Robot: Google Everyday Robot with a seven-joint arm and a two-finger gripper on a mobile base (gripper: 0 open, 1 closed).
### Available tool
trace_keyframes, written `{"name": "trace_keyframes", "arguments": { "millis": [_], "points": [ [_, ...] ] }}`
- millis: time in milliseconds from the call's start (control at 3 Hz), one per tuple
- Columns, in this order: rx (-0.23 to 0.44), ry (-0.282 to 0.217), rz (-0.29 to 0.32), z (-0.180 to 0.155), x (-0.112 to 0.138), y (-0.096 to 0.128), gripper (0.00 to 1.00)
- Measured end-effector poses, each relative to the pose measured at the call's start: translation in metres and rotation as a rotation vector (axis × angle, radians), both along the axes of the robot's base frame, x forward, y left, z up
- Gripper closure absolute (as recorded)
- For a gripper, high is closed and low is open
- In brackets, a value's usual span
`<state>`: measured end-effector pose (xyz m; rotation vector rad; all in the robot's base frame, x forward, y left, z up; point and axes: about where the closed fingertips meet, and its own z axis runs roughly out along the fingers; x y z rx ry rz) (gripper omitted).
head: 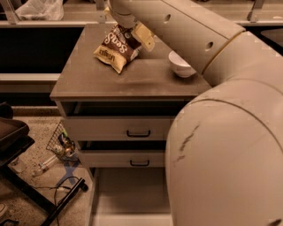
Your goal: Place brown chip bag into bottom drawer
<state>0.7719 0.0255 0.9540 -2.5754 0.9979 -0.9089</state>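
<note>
The brown chip bag (117, 46) lies on the cabinet top (88, 79) near its back edge, dark brown in the middle with tan ends. My gripper (140, 35) is at the bag's upper right end, still open above it; the arm reaches in from the right and fills the right half of the view. The bottom drawer (128, 194) is pulled out at the foot of the cabinet, its flat floor bare; the arm hides its right part. A white bowl (179, 67) stands on the top right of the bag, partly behind the arm.
Two upper drawers with dark handles (138, 133) (139, 163) are slightly ajar. A wire basket with clutter (62, 143), cables and a black stand (17, 145) are on the floor at the left. A white plastic bag (40, 9) lies behind the cabinet.
</note>
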Motion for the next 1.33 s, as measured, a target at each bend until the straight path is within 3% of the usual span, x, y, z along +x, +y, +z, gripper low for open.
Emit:
{"name": "trace_keyframes", "arguments": {
  "millis": [667, 1333],
  "points": [
    [0.011, 0.006, 0.016, -0.005, 0.008, 0.003, 0.0],
    [0.026, 0.046, 0.08, -0.042, 0.059, 0.017, 0.0]
  ]
}}
